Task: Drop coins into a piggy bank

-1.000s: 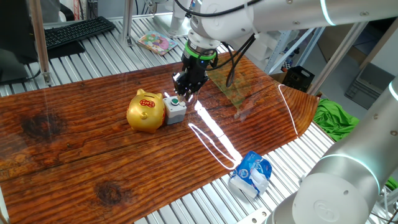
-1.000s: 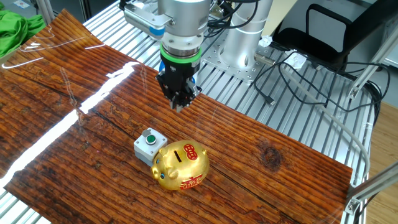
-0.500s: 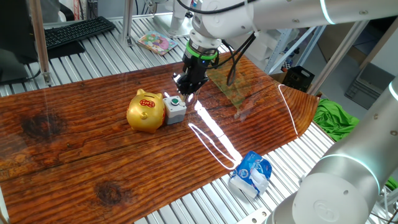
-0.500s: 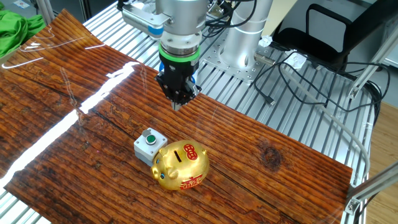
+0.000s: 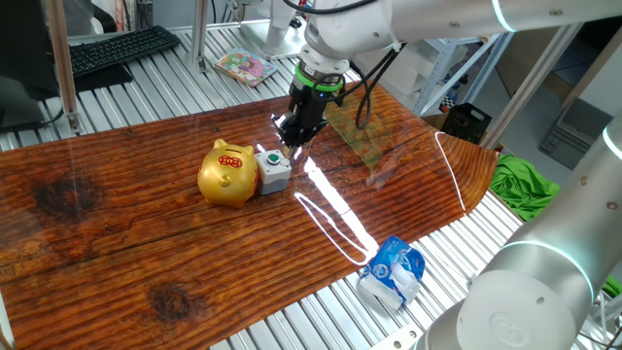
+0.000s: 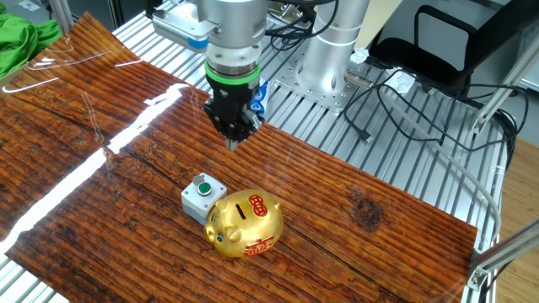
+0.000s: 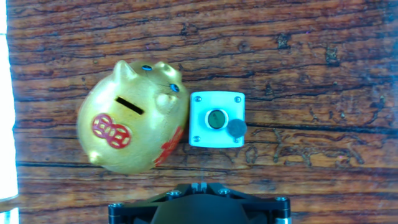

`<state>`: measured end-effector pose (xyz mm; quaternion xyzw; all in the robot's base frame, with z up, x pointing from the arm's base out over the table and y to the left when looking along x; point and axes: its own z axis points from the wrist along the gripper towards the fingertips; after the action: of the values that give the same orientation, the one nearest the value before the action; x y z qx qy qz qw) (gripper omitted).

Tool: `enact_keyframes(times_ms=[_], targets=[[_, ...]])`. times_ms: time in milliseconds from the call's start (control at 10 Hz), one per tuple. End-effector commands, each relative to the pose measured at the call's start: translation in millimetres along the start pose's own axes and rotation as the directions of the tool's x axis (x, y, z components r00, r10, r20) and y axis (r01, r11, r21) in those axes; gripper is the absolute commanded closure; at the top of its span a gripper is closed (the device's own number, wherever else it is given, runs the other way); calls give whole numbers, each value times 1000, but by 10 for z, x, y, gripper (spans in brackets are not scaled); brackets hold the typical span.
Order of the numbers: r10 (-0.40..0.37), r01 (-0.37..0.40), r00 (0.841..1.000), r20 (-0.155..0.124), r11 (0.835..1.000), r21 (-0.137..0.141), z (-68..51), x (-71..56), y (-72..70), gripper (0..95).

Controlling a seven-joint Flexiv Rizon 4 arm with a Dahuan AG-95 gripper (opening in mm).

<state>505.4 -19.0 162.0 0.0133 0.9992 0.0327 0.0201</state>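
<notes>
Gold piggy bank (image 5: 228, 173) touches a grey box (image 5: 273, 169) — hand (image 6: 231, 140) above, grip state unclear.

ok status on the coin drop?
Gripper above table, shut; contents unclear. Piggy bank upright, slot up. Coin on grey button box touching the bank.

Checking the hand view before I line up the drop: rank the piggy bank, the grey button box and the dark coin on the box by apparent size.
1. piggy bank, largest.
2. grey button box, clearly smaller.
3. dark coin at the box's edge, smallest, about like the green button; too close to rank.
</notes>
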Motion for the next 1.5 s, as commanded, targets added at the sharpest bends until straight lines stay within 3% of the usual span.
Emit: enact_keyframes(times_ms=[100, 700, 1500], targets=[[-3, 3, 1000, 0, 1000, 5, 16, -27, -39, 950], [-24, 24, 1000, 2, 1000, 11, 93, -154, -288, 950], [-58, 58, 998, 5, 998, -2, 213, -285, -478, 950]])
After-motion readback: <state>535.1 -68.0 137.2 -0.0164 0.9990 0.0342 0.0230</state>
